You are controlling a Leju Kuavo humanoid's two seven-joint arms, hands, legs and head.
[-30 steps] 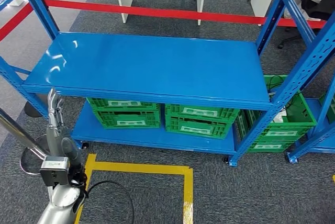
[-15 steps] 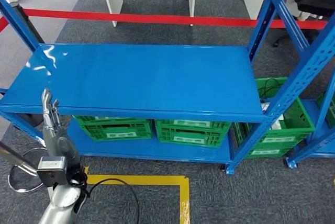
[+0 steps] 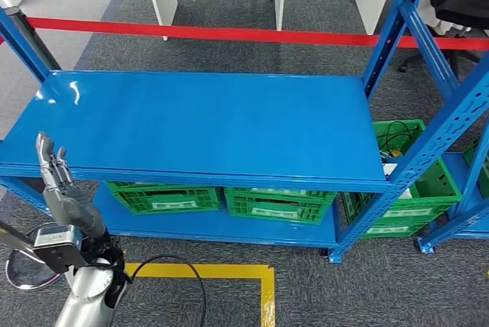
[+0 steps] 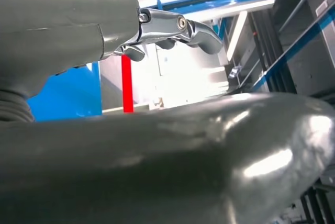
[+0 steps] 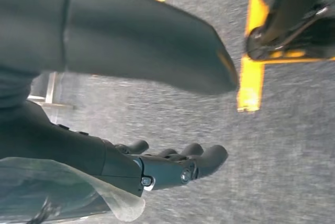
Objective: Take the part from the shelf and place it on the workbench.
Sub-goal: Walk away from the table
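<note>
Under the blue shelf (image 3: pixel 208 121), two stacks of green crates (image 3: pixel 164 197) (image 3: pixel 276 205) sit side by side on the lower deck; their contents are hidden by the shelf top. Further right, another green crate (image 3: pixel 424 178) holds black cable and a pale item. Where the part lies I cannot tell.

Grey carpet (image 3: pixel 357 289) carries yellow floor tape (image 3: pixel 231 272); red barrier tape (image 3: pixel 231 33) runs behind the rack.

The left hand (image 3: pixel 55 178) is raised before the shelf's front edge, fingers stretched out and holding nothing. The right hand (image 5: pixel 174 164) hangs over the carpet, fingers extended, apart from the thumb, empty.
</note>
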